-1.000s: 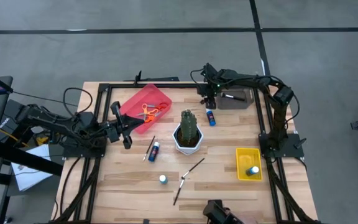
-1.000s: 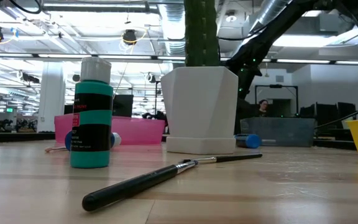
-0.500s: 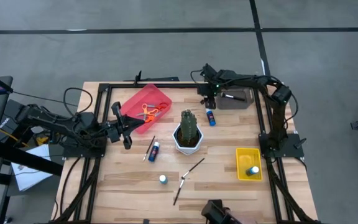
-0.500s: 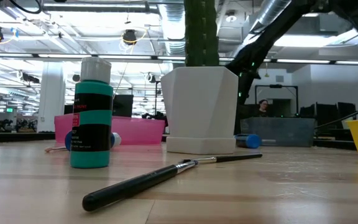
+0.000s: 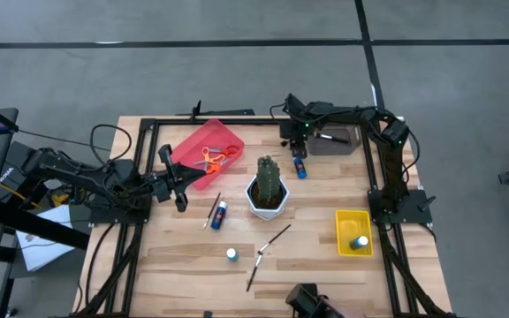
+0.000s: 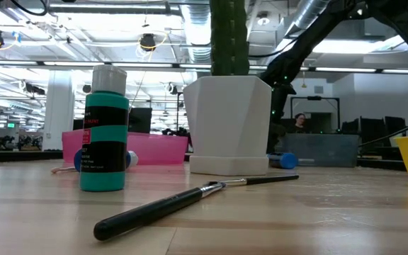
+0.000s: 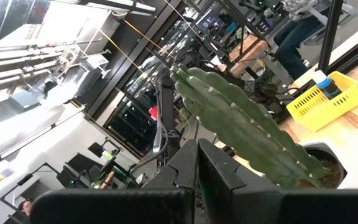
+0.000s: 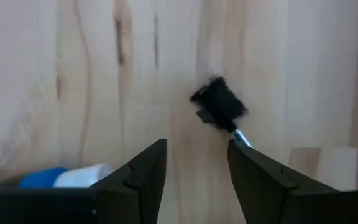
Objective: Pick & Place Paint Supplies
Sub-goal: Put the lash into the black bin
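While the left gripper [image 5: 180,187] sits clenched and empty by the near edge of the red tray [image 5: 193,141] with the orange scissors [image 5: 211,160] in it, the right gripper [image 5: 297,146] hangs with fingers spread over a blue paint bottle [image 5: 300,166] lying just right of the cactus [image 5: 269,177], far side.

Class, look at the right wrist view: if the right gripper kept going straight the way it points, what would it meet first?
Probably the bare wooden tabletop: the open right gripper points down at it. The small black clip-like object lies just off that line, though depth is unclear.
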Tool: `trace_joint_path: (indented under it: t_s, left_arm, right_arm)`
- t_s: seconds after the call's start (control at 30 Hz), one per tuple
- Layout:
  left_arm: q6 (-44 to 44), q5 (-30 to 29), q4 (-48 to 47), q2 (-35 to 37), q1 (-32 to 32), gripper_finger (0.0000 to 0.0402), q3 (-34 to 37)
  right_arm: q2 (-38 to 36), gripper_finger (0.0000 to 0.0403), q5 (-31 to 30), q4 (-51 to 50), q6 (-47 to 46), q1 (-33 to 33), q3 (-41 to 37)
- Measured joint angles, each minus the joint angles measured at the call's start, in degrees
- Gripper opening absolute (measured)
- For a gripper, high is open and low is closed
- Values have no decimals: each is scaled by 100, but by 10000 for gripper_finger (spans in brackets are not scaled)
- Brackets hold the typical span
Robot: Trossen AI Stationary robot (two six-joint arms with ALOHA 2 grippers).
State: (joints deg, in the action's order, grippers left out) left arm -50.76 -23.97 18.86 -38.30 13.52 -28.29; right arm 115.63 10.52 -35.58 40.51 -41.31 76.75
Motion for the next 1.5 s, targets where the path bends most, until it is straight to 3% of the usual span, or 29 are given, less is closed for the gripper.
trace_joint_path:
  t_s: [0.6,0.8,1.1,1.5]
  left_arm:
    - [2,4,50,2,0,7,0]
    - [2,9,48,2,0,7,0]
    - [4,439,100,2,2,7,-4]
    - [3,493,102,0,4,7,-4]
  right_arm:
    - [-101,166,18,349,435,173,291]
    - [-84,166,321,143,366,128,291]
    - [466,166,416,44,166,113,496]
    - [818,166,227,-592,12,169,1102]
